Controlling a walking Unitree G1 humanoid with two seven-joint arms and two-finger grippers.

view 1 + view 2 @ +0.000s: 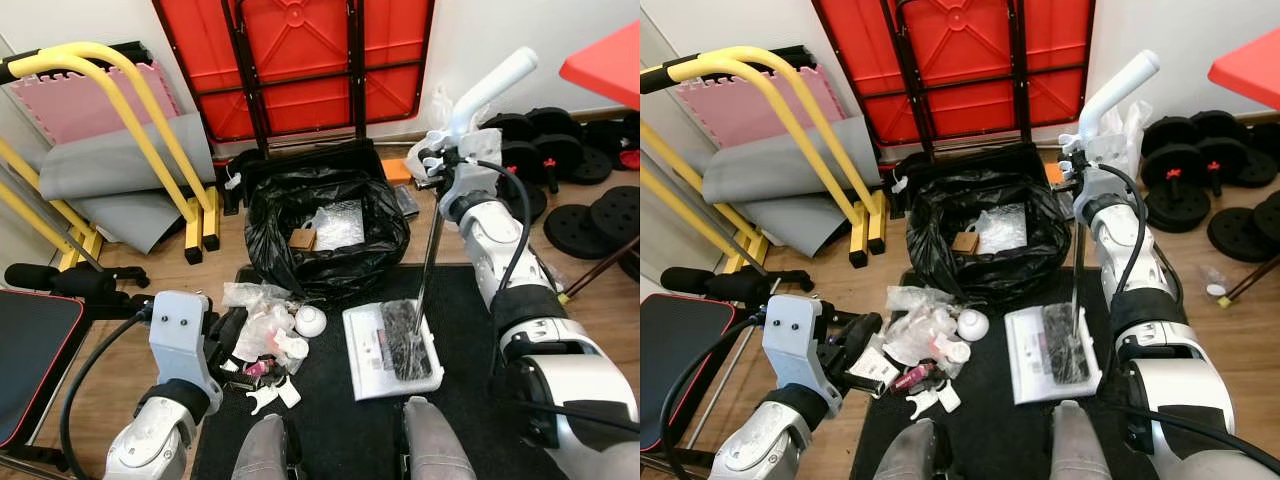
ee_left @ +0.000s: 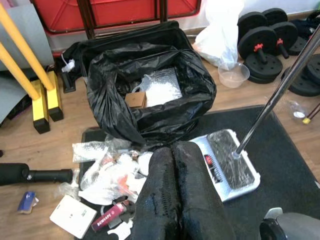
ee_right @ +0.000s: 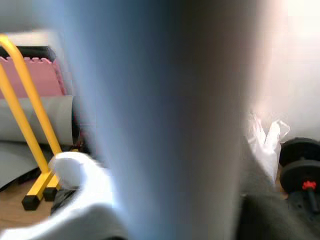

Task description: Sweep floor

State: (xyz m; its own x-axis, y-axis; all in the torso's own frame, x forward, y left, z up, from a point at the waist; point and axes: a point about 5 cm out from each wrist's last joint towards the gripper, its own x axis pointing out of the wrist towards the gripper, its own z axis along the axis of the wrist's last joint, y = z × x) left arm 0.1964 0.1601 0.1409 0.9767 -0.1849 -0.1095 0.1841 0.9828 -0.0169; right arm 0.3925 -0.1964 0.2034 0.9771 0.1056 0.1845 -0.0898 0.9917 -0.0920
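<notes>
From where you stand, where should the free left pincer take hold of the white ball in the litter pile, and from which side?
Grip the white ball across its middle, coming straight down from above. It is round with no handle, and it sits at the pile's edge on the black mat, with crumpled plastic wrappers crowding its left. The left pincer is shut and would likely need opening first.

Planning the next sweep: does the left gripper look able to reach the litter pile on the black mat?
Probably yes: the left gripper, fingers together, hovers right beside the litter pile, with nothing between.
</notes>
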